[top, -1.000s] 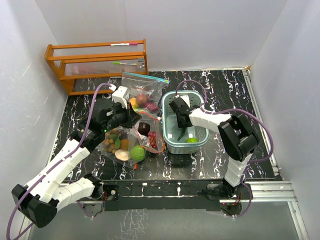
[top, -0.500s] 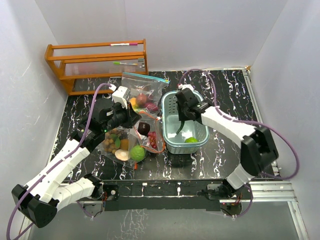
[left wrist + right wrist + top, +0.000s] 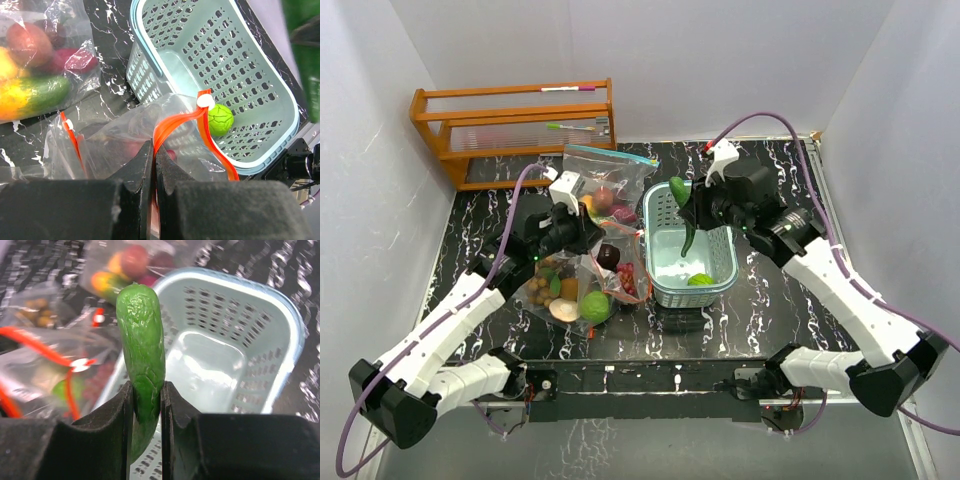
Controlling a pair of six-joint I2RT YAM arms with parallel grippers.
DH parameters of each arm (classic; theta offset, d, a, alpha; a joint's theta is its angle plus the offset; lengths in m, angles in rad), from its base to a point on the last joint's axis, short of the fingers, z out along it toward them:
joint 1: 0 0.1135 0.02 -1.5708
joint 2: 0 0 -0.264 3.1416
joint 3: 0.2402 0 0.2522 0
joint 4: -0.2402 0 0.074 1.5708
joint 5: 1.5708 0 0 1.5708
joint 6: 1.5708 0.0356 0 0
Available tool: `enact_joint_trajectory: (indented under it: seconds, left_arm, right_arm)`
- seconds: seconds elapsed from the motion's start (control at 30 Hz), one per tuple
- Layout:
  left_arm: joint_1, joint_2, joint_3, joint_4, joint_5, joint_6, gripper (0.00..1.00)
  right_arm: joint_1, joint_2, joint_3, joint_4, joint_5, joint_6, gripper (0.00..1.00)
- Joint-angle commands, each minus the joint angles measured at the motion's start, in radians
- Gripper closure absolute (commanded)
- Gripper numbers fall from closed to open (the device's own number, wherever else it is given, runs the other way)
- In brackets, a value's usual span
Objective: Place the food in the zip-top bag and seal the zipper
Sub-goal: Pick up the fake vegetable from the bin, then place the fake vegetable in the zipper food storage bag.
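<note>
My right gripper (image 3: pixel 691 212) is shut on a long green toy vegetable (image 3: pixel 142 347), held upright above the teal lattice basket (image 3: pixel 720 272); it also shows in the top view (image 3: pixel 681 195). My left gripper (image 3: pixel 153 150) is shut on the orange zipper edge (image 3: pixel 172 125) of a clear zip-top bag (image 3: pixel 588 285) lying left of the basket. That bag holds toy food: a lime-green ball (image 3: pixel 596 306), a dark red piece (image 3: pixel 608 257), brown nuts (image 3: pixel 542 291). A small green ball (image 3: pixel 701 281) lies in the basket; it also shows in the left wrist view (image 3: pixel 220 120).
A second clear bag (image 3: pixel 605 190) with a blue zipper, holding fruit, lies behind the first. An orange wooden rack (image 3: pixel 515 128) stands at the back left. White walls close in the black marbled table (image 3: pixel 770 310) on three sides.
My right gripper has risen out of the basket with the long green vegetable and moved slightly back. My left gripper has stayed on the bag's zipper edge.
</note>
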Motion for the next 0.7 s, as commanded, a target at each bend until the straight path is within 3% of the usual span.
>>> enact_joint_trajectory:
  seconds: [0.0, 0.13, 0.3, 0.53, 0.67]
  left_arm:
    - [-0.005, 0.013, 0.019, 0.029, -0.001, 0.002, 1.0]
    - [-0.006, 0.041, 0.028, 0.046, 0.004, 0.003, 1.0]
    - [-0.005, 0.076, 0.047, 0.049, 0.008, 0.003, 1.0]
    - [-0.006, 0.076, 0.072, 0.032, 0.004, 0.007, 1.0]
    - [-0.005, 0.063, 0.084, 0.025, 0.001, 0.011, 1.0]
  right_arm:
    - [0.0, -0.045, 0.079, 0.018, -0.294, -0.075, 0.92]
    - [0.006, -0.06, 0.042, 0.064, -0.452, -0.06, 0.92]
    - [0.071, -0.047, 0.008, 0.127, -0.522, -0.032, 0.92]
    - [0.236, 0.037, 0.016, 0.086, -0.424, 0.01, 0.92]
    - [0.257, 0.085, 0.015, 0.064, -0.365, 0.1, 0.92]
